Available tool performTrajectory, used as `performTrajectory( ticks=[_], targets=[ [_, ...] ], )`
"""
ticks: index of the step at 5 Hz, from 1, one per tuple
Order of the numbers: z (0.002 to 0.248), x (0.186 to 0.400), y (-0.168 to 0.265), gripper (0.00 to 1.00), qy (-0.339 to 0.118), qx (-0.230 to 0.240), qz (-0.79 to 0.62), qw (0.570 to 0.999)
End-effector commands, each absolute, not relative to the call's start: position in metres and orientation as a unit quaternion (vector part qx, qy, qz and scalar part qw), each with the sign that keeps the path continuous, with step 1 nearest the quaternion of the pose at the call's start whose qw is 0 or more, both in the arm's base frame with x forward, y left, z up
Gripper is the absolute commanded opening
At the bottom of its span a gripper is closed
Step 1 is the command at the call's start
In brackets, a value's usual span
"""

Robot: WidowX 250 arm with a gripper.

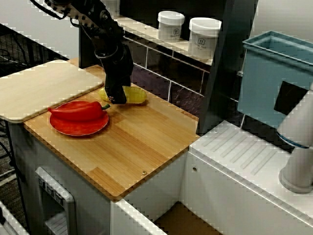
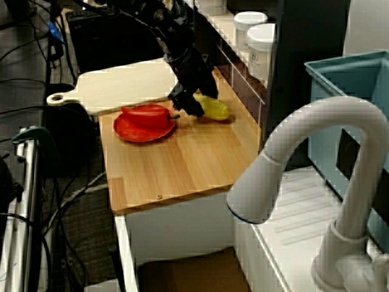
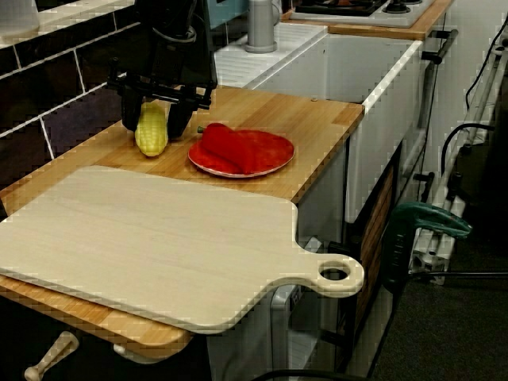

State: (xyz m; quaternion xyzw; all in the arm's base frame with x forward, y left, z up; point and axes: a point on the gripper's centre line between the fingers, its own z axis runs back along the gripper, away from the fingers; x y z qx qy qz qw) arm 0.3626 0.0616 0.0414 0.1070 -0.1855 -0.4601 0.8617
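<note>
**A:** From above?
**B:** Claw down on the corn cob, at two o'clock of the red plate.
**A:** Past the tap?
**B:** Cob lies on the wooden counter, not lifted, I'd judge.
**A:** Over the cutting board?
**B:** Fingers flank the cob closely; gripping or not, can't tell.

Wooden counter, corn cob, red plate, pale cutting board

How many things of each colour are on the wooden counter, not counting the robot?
Red: 2, the pepper and the plate
Yellow: 1, the corn
Pale wood: 1, the cutting board
Total: 4
</note>
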Motion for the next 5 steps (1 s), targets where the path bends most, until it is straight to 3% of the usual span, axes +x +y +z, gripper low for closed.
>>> performTrajectory(
  ticks=[1, 5],
  targets=[
    [0.052, 0.356, 0.064, 0.0, -0.198, 0.114, -0.45, 0.863],
    [0.072, 0.347, 0.067, 0.0, -0.202, 0.094, -0.429, 0.875]
  ],
)
